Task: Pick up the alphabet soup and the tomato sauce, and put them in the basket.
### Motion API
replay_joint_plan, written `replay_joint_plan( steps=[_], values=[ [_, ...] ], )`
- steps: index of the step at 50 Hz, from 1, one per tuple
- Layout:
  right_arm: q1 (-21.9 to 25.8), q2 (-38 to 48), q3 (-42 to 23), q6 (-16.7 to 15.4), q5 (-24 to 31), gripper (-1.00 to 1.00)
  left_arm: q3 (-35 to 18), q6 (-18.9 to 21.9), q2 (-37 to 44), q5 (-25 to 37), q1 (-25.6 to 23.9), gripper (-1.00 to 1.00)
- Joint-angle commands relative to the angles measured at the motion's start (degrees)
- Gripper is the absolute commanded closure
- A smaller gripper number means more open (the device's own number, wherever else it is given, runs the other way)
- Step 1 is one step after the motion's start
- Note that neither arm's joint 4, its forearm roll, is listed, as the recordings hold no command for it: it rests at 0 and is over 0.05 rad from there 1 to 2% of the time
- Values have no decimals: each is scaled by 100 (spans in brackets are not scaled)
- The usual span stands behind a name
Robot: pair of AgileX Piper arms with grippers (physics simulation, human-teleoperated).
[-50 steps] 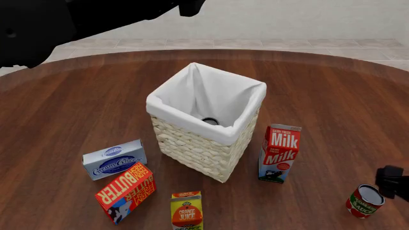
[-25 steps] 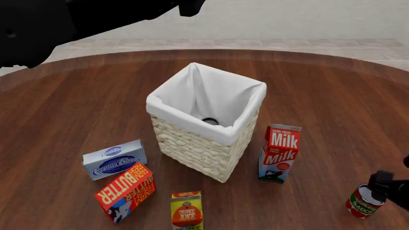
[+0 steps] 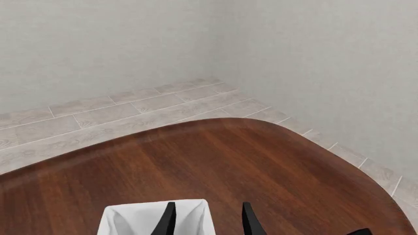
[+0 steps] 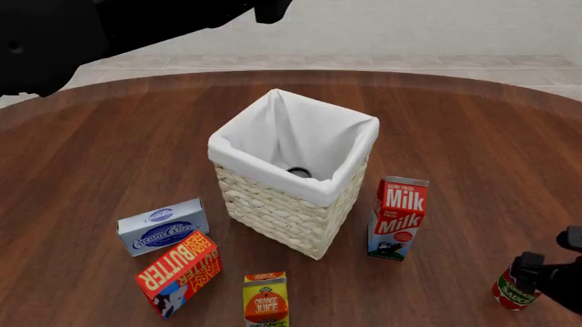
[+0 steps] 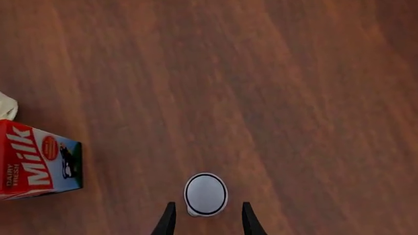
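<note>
— Front view first: where does the tomato sauce [image 4: 511, 293] stand?

— At the near right of the table [image 4: 109, 177], upright, well to the right of the milk carton [image 4: 397, 218]. The right gripper [image 4: 546, 272] hangs directly over it and hides most of the grey top.

— Has that gripper taken hold of the can?

— No. From the right wrist view, the right gripper [image 5: 206, 220] has its two fingertips [image 5: 168, 220] spread, one on either side of the can's round top [image 5: 205, 194], with wood visible in the gaps. The fingers are released and grasp nothing.

— And the alphabet soup?

— A grey metal top [image 4: 299, 172] shows at the bottom of the basket [image 4: 282, 204], down inside the white lining. Its label is hidden, so the can's identity cannot be confirmed from the pictures.

— What about the other arm?

— It fills the far left corner of the front view as a dark mass. The left wrist view shows the left gripper [image 3: 206, 220] high above the basket's lining [image 3: 130, 220], fingers parted and empty.

— Anything else on the table?

— Cream cheese [image 4: 163, 227], butter [image 4: 179, 272] and orange juice [image 4: 264, 298] sit near left of the basket.
</note>
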Motion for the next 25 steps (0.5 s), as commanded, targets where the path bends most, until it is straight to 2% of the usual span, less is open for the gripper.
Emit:
replay_joint_plan(
  steps=[1, 25],
  values=[
    [-36, 309, 166, -8, -370, -100, 0, 0, 0, 0, 0, -100],
    [-6, 967, 349, 10, -1083, -100, 0, 0, 0, 0, 0, -100]
  ],
)
